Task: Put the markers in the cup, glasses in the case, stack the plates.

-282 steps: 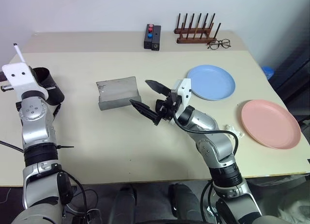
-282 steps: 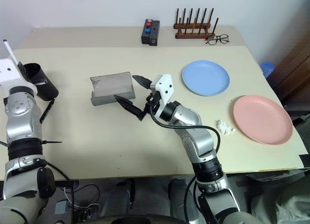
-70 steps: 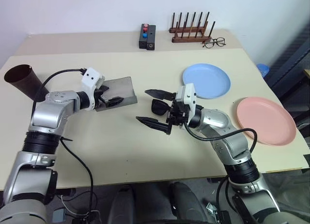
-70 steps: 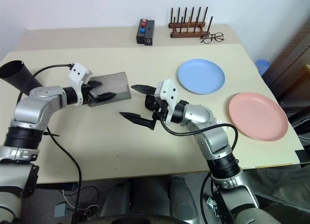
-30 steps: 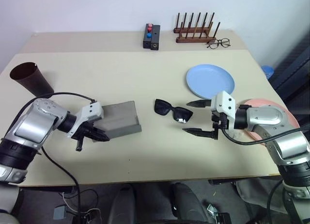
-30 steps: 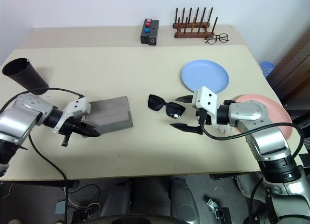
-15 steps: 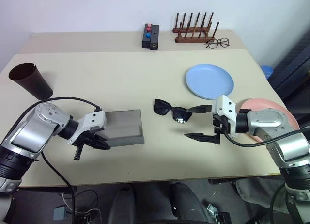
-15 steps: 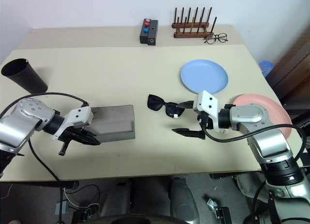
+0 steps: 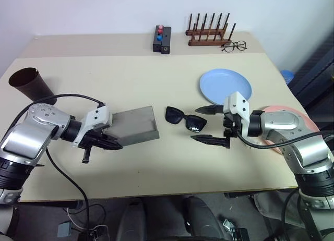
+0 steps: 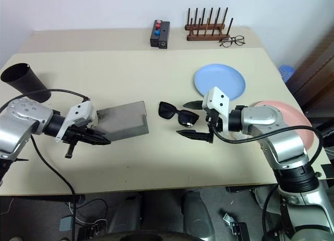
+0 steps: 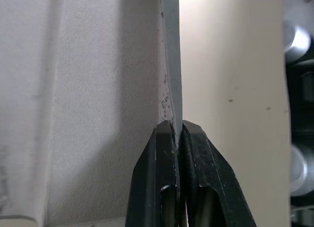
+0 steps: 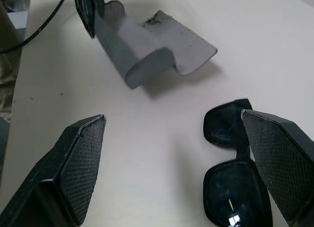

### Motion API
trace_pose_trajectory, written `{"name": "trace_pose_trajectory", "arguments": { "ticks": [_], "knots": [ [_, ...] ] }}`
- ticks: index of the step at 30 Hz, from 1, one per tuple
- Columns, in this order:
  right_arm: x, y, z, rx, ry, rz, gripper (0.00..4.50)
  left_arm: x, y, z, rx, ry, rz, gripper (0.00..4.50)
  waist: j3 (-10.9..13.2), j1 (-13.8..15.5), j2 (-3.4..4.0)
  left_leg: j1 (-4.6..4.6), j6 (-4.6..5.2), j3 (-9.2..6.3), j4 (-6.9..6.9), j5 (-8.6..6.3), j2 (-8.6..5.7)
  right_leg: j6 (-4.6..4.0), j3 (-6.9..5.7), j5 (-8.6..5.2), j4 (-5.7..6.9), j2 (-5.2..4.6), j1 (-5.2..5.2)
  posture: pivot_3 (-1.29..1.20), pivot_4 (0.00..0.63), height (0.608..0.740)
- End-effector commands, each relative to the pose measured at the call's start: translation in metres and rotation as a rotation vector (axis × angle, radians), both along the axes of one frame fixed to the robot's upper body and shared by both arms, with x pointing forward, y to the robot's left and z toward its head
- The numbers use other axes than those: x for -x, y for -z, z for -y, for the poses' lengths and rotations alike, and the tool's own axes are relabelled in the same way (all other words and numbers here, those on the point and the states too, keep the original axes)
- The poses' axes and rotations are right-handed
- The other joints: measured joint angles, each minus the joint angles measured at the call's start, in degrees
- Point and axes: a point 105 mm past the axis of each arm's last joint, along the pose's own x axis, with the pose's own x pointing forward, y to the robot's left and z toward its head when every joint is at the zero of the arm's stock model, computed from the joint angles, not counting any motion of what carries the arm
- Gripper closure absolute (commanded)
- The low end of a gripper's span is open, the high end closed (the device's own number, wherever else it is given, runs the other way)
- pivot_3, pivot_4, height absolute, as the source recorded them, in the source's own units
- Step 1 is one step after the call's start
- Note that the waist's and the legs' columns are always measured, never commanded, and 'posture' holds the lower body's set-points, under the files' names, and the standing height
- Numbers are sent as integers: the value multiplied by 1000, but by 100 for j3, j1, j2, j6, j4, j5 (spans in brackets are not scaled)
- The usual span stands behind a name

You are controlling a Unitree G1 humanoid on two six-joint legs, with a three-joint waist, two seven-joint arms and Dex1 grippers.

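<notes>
The grey case (image 9: 134, 126) lies left of the table's middle with one end raised. My left gripper (image 9: 108, 143) is shut on the thin edge of its flap (image 11: 170, 89). The black sunglasses (image 9: 185, 119) lie folded shut on the table to the right of the case. My right gripper (image 9: 198, 124) is open, one finger on each side of the lens (image 12: 235, 192) nearest it, touching nothing. The dark cup (image 9: 30, 85) stands at the far left. The blue plate (image 9: 226, 87) and the pink plate (image 10: 308, 127) lie apart at the right, the pink one partly behind my right arm. The markers are out of view.
At the back of the table stand a small black box (image 9: 160, 39) with red and blue buttons, a wooden peg rack (image 9: 210, 35) and clear-lens eyeglasses (image 9: 233, 46). Bare tabletop (image 9: 156, 163) runs along the front edge.
My left gripper has come down and across to the case, lifting and tilting it. My right gripper has moved right, so its open fingers now flank the sunglasses' near lens.
</notes>
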Motion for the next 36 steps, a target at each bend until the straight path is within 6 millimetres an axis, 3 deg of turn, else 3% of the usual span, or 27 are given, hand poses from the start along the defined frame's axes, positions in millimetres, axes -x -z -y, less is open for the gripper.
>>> {"name": "trace_pose_trajectory", "arguments": {
  "ticks": [1, 6, 7, 12, 16, 24, 26, 31, 36],
  "knots": [
    [0, -9, -4, -7, -19, 49, 0, 2, -5, 0, 0, 9, 21, 2640, 0, 1, 0, 0, 0, 0, 0, 0, 0, 0, 0, 0, 0, 0, 0, 0, 150, 740],
    [1, -7, -2, -3, -16, 51, 0, -5, 2, -4, -55, -2, 76, 222, 0, 3, 0, 0, 0, 0, 0, 0, 0, 0, 0, 0, 0, 0, 0, 0, 150, 740],
    [1, -6, -1, -1, -15, 50, 0, -7, 3, -5, -58, -5, 84, 44, 0, 3, 0, 0, 0, 0, 0, 0, 0, 0, 0, 0, 1, 0, 0, 0, 150, 740],
    [-11, 12, 3, 117, 93, 12, 0, -19, -24, -1, 90, -77, 143, 44, 0, 7, -1, 0, 0, 0, 2, 0, 0, 0, 0, 0, 3, 0, 1, 0, 150, 740],
    [-22, 8, -5, 80, 143, -6, 0, -14, -39, -7, 198, -151, 165, 44, 0, -46, 0, 0, 0, 0, 3, 0, 0, 1, 1, 1, 4, 1, -1, 0, 150, 740],
    [-56, 7, -21, 105, 247, -48, 0, 24, -15, -44, 228, -352, 142, 44, 3, -125, 6, 8, 9, 0, -6, -5, 6, 5, 2, 1, 14, 4, -6, 0, 150, 740],
    [-67, 10, -26, 119, 262, -77, 0, 34, -9, -49, 328, -410, 148, 44, 2, -96, 7, 8, 9, 1, -2, -5, 4, 1, 2, -1, 12, 3, -3, 0, 150, 740],
    [-82, 23, -30, 164, 263, -134, 0, 46, -4, -49, 430, -451, 223, 44, 1, -26, 4, 7, 8, 8, 3, -5, 1, -4, 3, 1, 2, -6, 2, 0, 150, 740],
    [-94, 27, -30, 233, 248, -118, 0, 51, 7, -48, 389, -467, 240, 44, 2, -5, 5, 8, 8, 9, 3, -5, 1, -5, 4, 1, 2, -4, 2, 0, 150, 740]
  ]
}}
